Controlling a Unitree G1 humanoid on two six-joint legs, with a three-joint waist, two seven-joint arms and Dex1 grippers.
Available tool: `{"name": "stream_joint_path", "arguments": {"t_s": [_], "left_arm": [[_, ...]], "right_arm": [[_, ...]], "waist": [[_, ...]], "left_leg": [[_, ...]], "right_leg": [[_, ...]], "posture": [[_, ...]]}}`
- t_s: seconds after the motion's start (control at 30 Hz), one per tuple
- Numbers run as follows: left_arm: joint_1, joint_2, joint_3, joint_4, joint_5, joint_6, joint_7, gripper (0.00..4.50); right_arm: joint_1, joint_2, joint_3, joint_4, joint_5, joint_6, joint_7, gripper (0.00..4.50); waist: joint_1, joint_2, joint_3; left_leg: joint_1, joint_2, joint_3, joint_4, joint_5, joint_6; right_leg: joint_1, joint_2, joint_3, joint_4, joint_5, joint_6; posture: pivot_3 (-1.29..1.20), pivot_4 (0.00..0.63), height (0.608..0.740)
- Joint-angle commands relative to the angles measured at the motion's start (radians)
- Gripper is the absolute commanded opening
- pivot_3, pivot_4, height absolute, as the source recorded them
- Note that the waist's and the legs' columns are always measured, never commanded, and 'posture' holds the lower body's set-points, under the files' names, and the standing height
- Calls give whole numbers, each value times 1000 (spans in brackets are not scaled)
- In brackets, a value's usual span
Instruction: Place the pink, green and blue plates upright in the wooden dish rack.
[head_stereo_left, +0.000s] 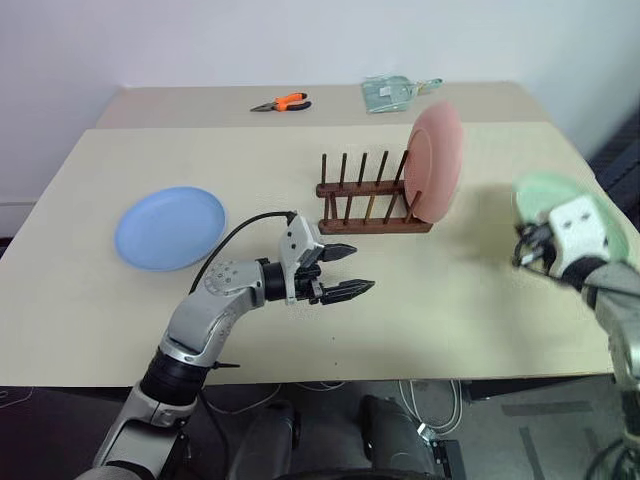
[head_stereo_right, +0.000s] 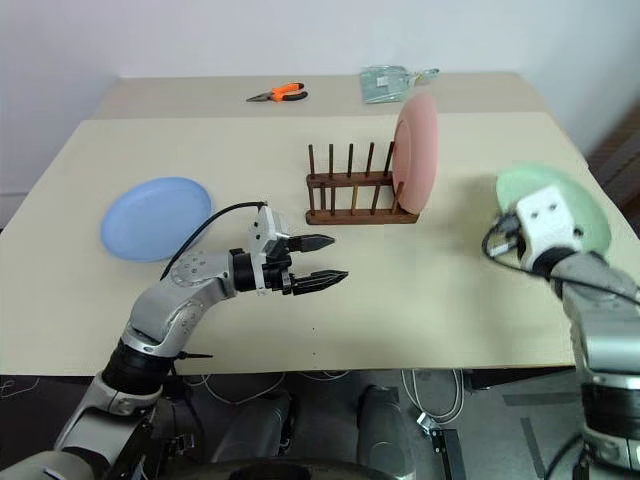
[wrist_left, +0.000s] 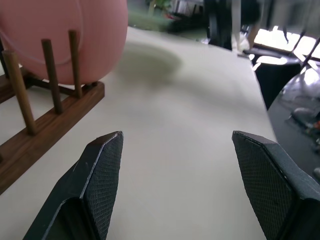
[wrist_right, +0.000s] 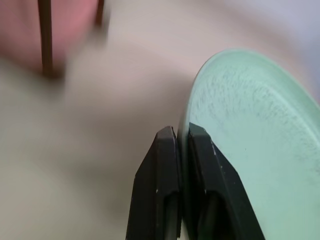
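Dark brown wooden peg rack: salmon-pink round plastic plate upright in its right end. Light-blue plate flat, well left. Mint-green plate right of rack, rim pinched by right gripper. Left gripper before rack, fingers spread, empty.

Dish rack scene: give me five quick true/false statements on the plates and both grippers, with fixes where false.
1. The pink plate stands upright at the right end of the wooden dish rack. True.
2. The right gripper is open and empty. False: it is shut on the green plate's rim.
3. The blue plate lies flat on the table, left of the rack. True.
4. The left gripper holds the blue plate. False: it is open and empty, in front of the rack.
5. The orange-handled pliers lie inside the rack. False: they lie on the far table behind it.
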Motion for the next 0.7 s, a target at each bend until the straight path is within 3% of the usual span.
{"name": "stream_joint_path", "arguments": {"t_s": [0.03, 0.2, 0.37, 0.5, 0.7], "left_arm": [[8, 16, 34, 14, 33, -62, 18, 3585], [25, 50, 131, 99, 69, -158, 70, 3585], [47, 77, 175, 122, 72, -203, 69, 3585], [64, 76, 187, 101, 57, -200, 68, 3585], [89, 69, 195, 52, 34, -172, 78, 3585]], "right_arm": [[-164, 27, -111, -101, 180, 52, -24, 64], [-450, 176, -104, -213, 736, 261, -105, 64], [-560, 334, -24, -207, 997, 295, -322, 64], [-594, 468, 22, -96, 1079, 270, -536, 64], [-567, 520, 53, 20, 1045, 257, -619, 64]], "waist": [[4, 0, 0], [6, -1, 0], [9, -1, 0], [7, -1, 0], [6, -1, 0]], "left_leg": [[0, 0, -1, 0, 0, 0], [-1, 0, -5, -1, 0, 0], [-1, 0, -7, -1, 0, 0], [-1, 0, -8, -1, 0, 0], [-1, -1, -5, -2, 0, 0]], "right_leg": [[0, 0, 0, 0, 0, 0], [0, 1, -2, -1, 2, -4], [-1, 0, -2, 0, 2, -4], [-1, 0, -2, 0, 2, -4], [-3, 1, -2, 2, 4, -1]], "posture": [[0, 150, 740], [0, 150, 740], [0, 150, 740], [0, 150, 740], [0, 150, 740]]}}
